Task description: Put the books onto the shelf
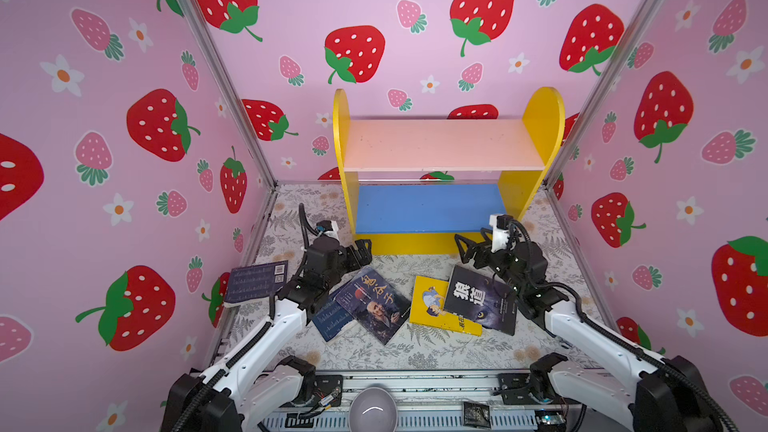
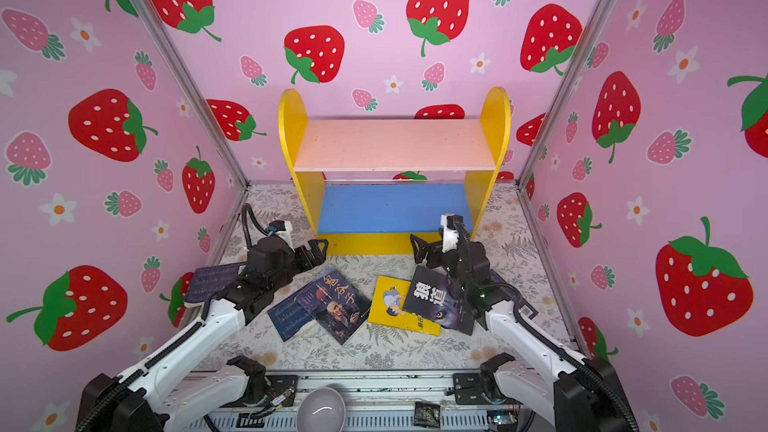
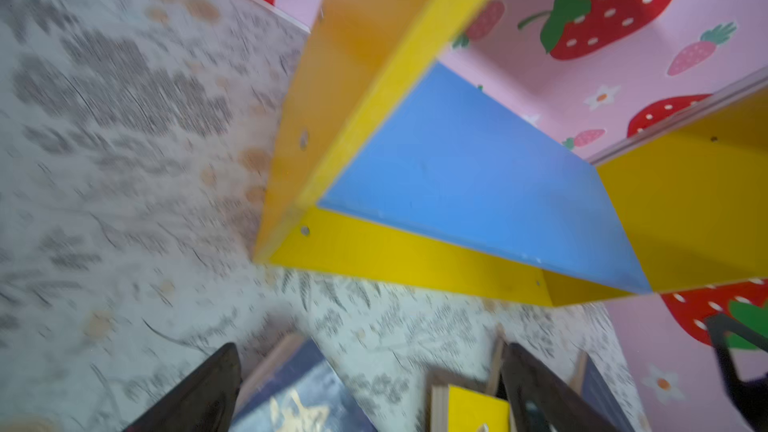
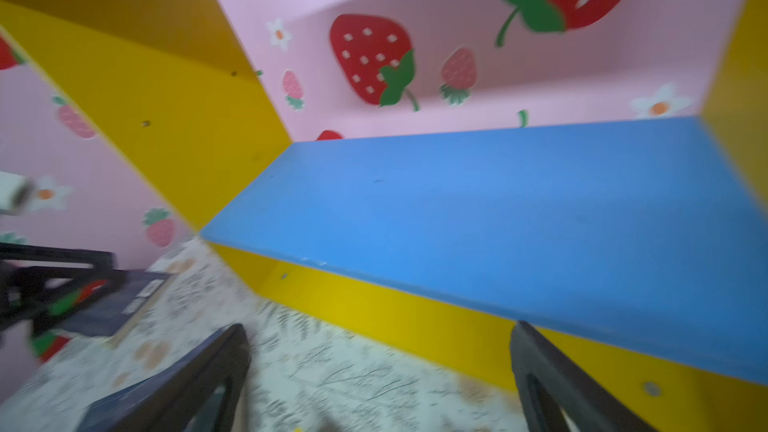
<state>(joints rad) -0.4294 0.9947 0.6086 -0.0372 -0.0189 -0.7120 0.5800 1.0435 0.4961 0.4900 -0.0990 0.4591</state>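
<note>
The task is only just getting going: no book is sitting on the shelf (image 1: 544,118). Its pink upper board (image 1: 440,145) and blue lower board (image 1: 428,207) are both standing bare in both top views, so all the lifting and placing is left to do.

The books are lying flat on the floral table (image 1: 395,353) in front of the shelf. A navy book (image 1: 254,282) is resting near the left wall, apart from the others. In the middle, a dark portrait-cover book (image 1: 376,305) is overlapping a second navy book (image 1: 330,320). Just beside them, a black wolf-cover book (image 1: 478,299) is lying across a corner of a yellow cartoon book (image 1: 430,305). A sixth book (image 2: 524,308) seems to be hiding under the right arm, but only a navy strip with a barcode is showing, so I cannot be sure.

The covers are looking thin and glossy and are sitting at odd angles. The overlapped ones are probably going to need freeing before a clean pick.

The left gripper (image 1: 362,252) is hovering just before the shelf's left foot, jaws spread wide and holding nothing. The right gripper (image 1: 467,249) is hovering before the right foot, equally wide and empty.
</note>
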